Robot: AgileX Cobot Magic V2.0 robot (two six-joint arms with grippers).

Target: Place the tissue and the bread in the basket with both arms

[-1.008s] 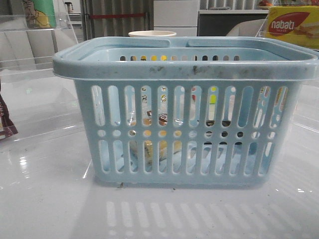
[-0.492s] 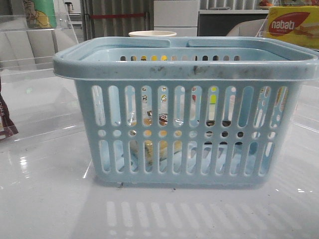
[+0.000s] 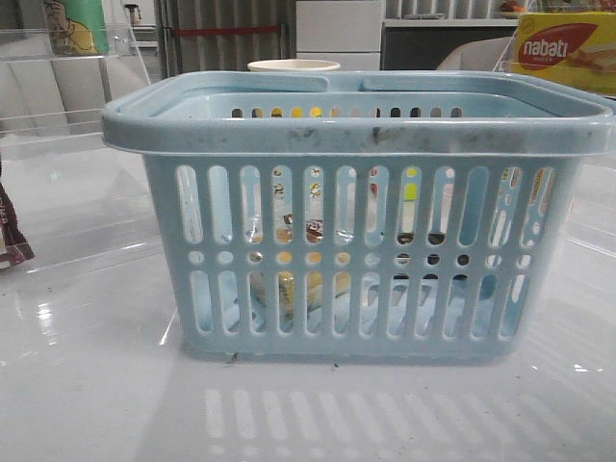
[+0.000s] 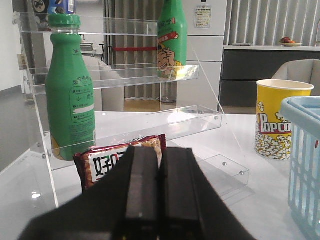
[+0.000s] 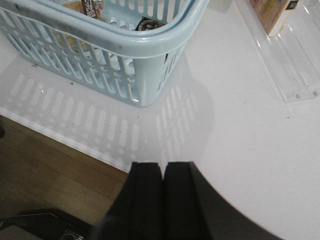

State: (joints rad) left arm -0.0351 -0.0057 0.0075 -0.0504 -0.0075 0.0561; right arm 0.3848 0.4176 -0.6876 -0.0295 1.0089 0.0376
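Observation:
The light-blue basket (image 3: 356, 125) stands in the middle of the table and fills the front view. Through its slots I see the bread (image 3: 287, 287), golden-brown in clear plastic with a dark label band, lying inside. In the right wrist view the bread (image 5: 80, 6) shows inside the basket (image 5: 150, 50). I cannot make out the tissue. My left gripper (image 4: 160, 150) is shut and empty, left of the basket (image 4: 306, 150), facing a red snack pack. My right gripper (image 5: 162, 166) is shut and empty, over the table's front edge, apart from the basket.
A clear acrylic shelf (image 4: 150, 75) holds two green bottles (image 4: 67, 85) with a red snack pack (image 4: 97, 165) in front. A popcorn cup (image 4: 280, 117) stands behind the basket. A yellow nabati box (image 3: 568, 48) sits on another acrylic shelf (image 5: 290, 65) at the right.

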